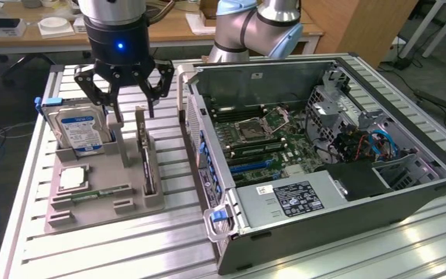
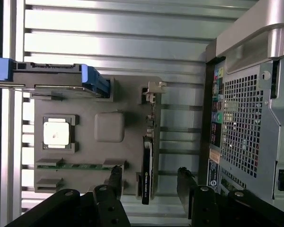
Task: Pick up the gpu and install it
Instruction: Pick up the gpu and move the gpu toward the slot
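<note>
Along the tray [image 1: 126, 174] edge nearest the computer case [image 1: 324, 192], upright on its long edge in a narrow slot: the gpu [image 1: 147, 168], thin and dark. Untouched, not yet lifted out. From the wrist view, reads as a slim black strip [image 2: 148, 163] with a pale metal bracket at the end toward the hard drive.

Directly above the card, at its far end in the exterior view: the gripper [image 1: 130, 104], spread wide and pinching nothing. Black fingers [image 2: 114, 177] to either side of the card, with a clear gap on both sides. Small blue light on the gripper body.

Across the same gray tray, toward its edge away from the case: hard drive [image 1: 82, 131] with a blue-and-white label, standing on end at the far corner. Nearer, lying flat in a square recess, a processor chip [image 1: 74, 176]; beside that, along the near edge, a narrow green memory stick [image 1: 99, 193].

Beside the tray, toward the exterior view's right: the case, lying open, motherboard and cables exposed, its perforated rear panel facing the tray.

Under everything, a slatted aluminium counter [image 1: 114, 250], with the tray toward its edge at the exterior view's left.
</note>
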Motion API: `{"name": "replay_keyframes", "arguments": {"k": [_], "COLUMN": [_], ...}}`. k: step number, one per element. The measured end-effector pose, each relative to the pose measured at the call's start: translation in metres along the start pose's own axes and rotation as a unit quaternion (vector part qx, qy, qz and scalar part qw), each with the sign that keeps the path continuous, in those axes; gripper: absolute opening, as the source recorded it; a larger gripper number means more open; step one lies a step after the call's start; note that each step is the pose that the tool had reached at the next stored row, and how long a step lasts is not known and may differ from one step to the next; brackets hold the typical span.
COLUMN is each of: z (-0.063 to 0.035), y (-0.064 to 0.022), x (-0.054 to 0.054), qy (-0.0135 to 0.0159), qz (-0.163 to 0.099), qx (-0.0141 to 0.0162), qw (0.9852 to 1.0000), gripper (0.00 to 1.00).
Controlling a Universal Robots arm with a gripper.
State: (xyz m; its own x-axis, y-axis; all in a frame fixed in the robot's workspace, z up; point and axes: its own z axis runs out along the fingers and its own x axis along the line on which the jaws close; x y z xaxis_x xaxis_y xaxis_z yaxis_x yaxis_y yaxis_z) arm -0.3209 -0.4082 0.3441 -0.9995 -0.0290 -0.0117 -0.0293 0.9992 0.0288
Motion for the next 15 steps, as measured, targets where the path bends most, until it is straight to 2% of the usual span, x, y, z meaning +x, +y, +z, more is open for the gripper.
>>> {"name": "replay_keyframes", "arguments": {"k": [6, 11, 15], "z": [0.0036, 0.0119, 0.0166], "y": [-0.0004, -0.0011, -0.0049], "x": [-0.001, -0.001, -0.001], "qy": [-0.0002, -0.0002, -0.0002], "qz": [0.008, 0.008, 0.008], "qx": [0.0001, 0.0001, 0.0001], "qw": [1.0000, 1.0000, 1.0000], "gripper": [0.59, 0.59, 0.59]}}
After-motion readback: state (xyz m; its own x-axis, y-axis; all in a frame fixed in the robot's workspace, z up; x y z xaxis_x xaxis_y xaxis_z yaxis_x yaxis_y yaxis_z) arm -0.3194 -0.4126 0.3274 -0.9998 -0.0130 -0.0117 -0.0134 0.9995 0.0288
